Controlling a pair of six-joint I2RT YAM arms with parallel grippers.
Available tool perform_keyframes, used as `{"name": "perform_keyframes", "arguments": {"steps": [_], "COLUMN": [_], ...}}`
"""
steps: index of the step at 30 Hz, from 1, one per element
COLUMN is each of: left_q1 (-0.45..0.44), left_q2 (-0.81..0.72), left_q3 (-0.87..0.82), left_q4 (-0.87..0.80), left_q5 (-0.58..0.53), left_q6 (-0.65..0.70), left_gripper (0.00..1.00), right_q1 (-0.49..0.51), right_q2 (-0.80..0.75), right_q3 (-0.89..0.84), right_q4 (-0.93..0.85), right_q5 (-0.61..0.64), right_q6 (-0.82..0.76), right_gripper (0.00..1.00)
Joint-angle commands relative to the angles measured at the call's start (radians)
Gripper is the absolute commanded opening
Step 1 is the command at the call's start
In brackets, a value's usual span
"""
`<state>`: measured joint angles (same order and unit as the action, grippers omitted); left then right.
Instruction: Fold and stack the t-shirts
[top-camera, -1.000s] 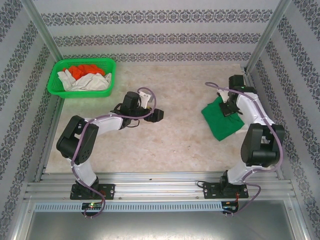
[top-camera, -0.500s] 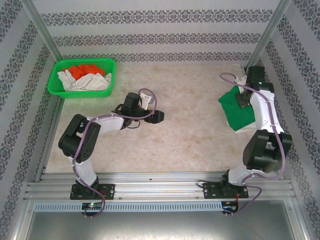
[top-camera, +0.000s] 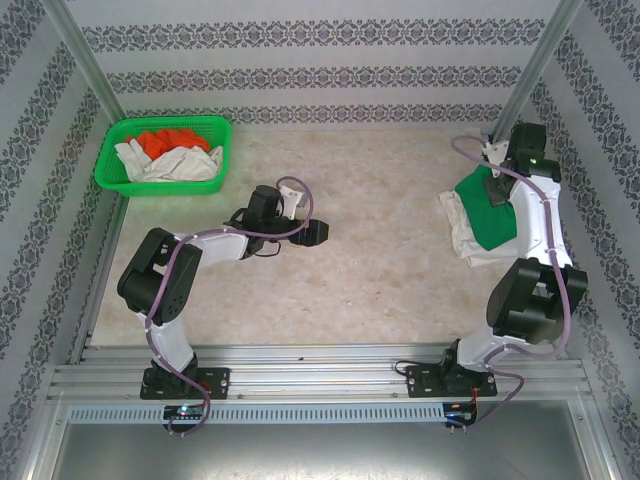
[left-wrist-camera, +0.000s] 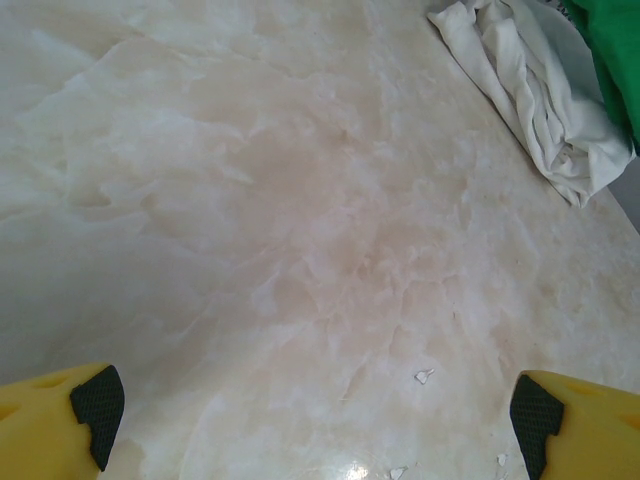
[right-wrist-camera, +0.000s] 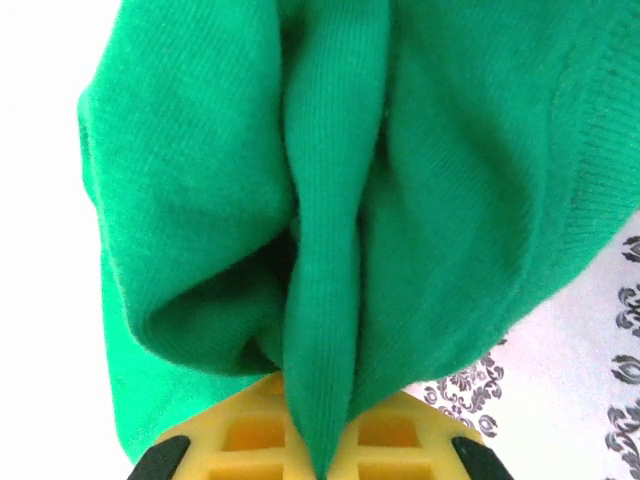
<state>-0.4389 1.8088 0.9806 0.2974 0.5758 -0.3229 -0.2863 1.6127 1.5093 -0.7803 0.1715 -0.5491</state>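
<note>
Two hands | right hand (top-camera: 494, 190) clamped shut on the dark green t-shirt (top-camera: 491, 228), bunched over the off-white t-shirt (top-camera: 462, 232) | lower it flat and square its edges to that off-white shirt before you release | left hand (top-camera: 316, 232) open, idle, well apart from it.

A basket (top-camera: 108, 172) sits at the worktop's (top-camera: 370, 270) far left corner with loose t-shirts (top-camera: 170, 160) in it, the left gripper (top-camera: 315, 233) hangs near the middle, and at the far right the upper t-shirt (top-camera: 490, 222) lies over the lower t-shirt (top-camera: 462, 236), beneath the right gripper (top-camera: 497, 190).
</note>
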Motion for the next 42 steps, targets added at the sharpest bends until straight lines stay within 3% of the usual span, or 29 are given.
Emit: {"name": "perform_keyframes", "arguments": {"steps": [1,6,16,38,41,42], "left_q1": [-0.016,-0.015,-0.016,-0.015,-0.016,-0.016], "left_q2": [-0.013,-0.023,-0.024,-0.033,-0.030,-0.028], "left_q3": [-0.022,-0.035,-0.046,-0.074,-0.068,-0.063], "left_q4": [0.052,0.052,0.064,0.089,0.087,0.086], "left_q5": [0.013,0.014,0.013,-0.005,-0.007,-0.007], "left_q6": [-0.021,-0.022,-0.024,-0.047,-0.049,-0.051], "left_gripper": [1.00,1.00,1.00,1.00,1.00,1.00], "right_q1": [-0.014,-0.014,-0.014,-0.102,-0.109,-0.108], "right_q2": [0.045,0.084,0.011,0.201,0.218,0.220], "right_q3": [0.034,0.037,0.043,0.078,0.092,0.099], "right_q4": [0.026,0.014,-0.011,0.042,0.038,0.034], "right_q5": [-0.027,-0.061,-0.225,-0.069,-0.068,-0.065], "right_q6": [0.002,0.025,0.117,0.113,0.106,0.106], "right_gripper": [0.00,0.00,0.00,0.00,0.13,0.33]}}
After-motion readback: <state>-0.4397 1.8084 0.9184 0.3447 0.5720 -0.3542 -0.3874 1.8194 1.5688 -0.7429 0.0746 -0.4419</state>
